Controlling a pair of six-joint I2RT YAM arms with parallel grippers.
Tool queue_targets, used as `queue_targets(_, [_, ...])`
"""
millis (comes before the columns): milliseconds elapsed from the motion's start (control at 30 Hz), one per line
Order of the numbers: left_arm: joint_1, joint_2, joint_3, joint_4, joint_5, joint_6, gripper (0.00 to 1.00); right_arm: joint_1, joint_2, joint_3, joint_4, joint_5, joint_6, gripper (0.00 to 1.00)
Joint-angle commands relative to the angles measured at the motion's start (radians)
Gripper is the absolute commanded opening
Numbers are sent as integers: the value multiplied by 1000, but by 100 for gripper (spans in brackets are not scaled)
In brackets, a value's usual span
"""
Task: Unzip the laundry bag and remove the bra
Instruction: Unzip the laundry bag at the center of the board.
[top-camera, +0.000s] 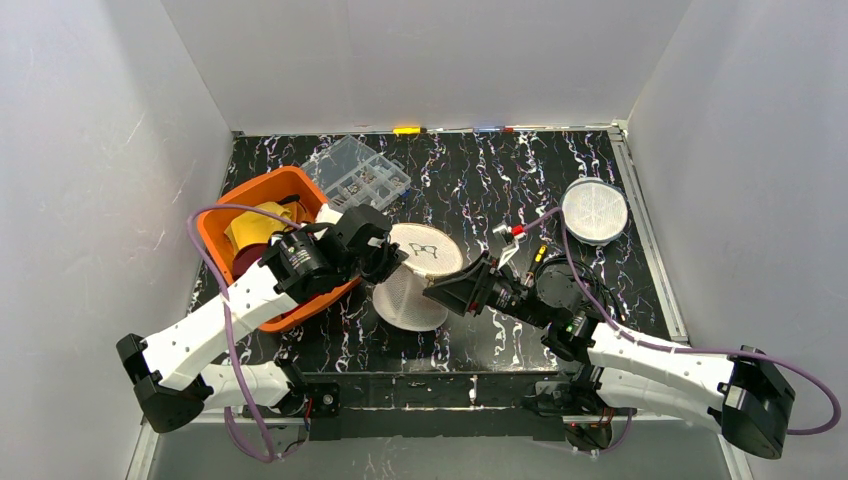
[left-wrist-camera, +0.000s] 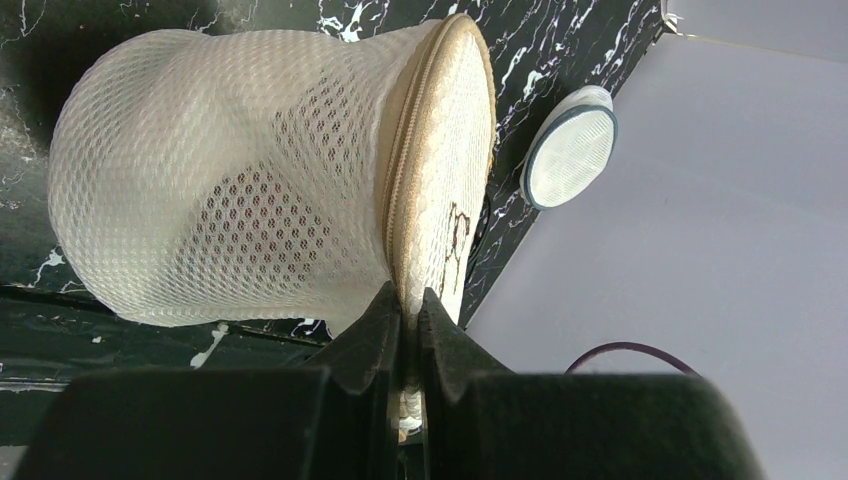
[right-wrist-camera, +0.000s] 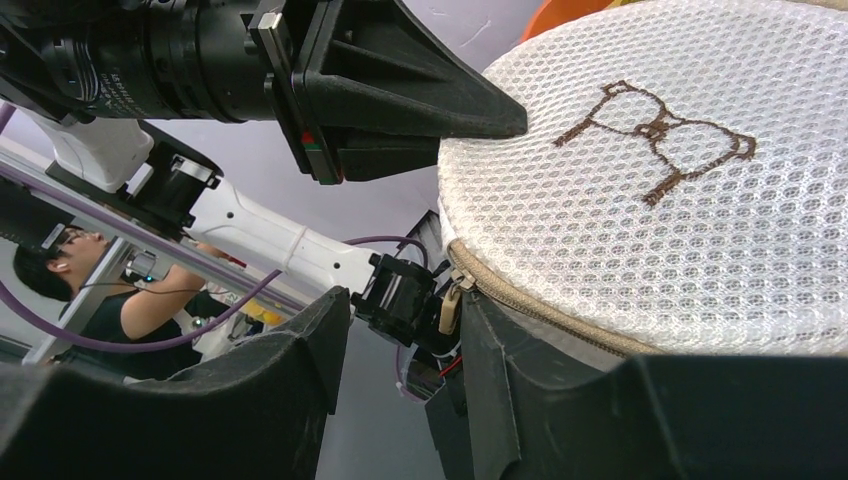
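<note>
The laundry bag (top-camera: 412, 290) is a white mesh cylinder held up in the air, with a brown bra outline stitched on its flat lid (right-wrist-camera: 660, 135). A tan zipper (left-wrist-camera: 400, 190) runs round the lid's rim. My left gripper (left-wrist-camera: 410, 296) is shut on that rim seam, so the bag (left-wrist-camera: 230, 180) hangs from it. My right gripper (right-wrist-camera: 405, 310) is open at the same rim, close to my left one. The small tan zipper pull (right-wrist-camera: 450, 308) hangs between its fingers, close to the right one. A darker shape shows through the mesh, but the bra itself is hidden.
An orange bin (top-camera: 262, 186) with cloth inside stands behind the left arm. A clear compartment box (top-camera: 357, 172) lies beyond it. A flat round white mesh disc (top-camera: 595, 210) rests at the right.
</note>
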Motion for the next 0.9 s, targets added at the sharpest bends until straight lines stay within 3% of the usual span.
queue_targets(0, [-3,-31,1,1,-23,-3,0,7,-8,-4,67,24,-11,52])
queue_targets(333, [-3,-29,5,2,-12,-2,0,9,14,2,39,60,7,42])
queue_targets(867, [-4,-42,-2,2,-21,-1,0,12,14,3,-14,81,10,16])
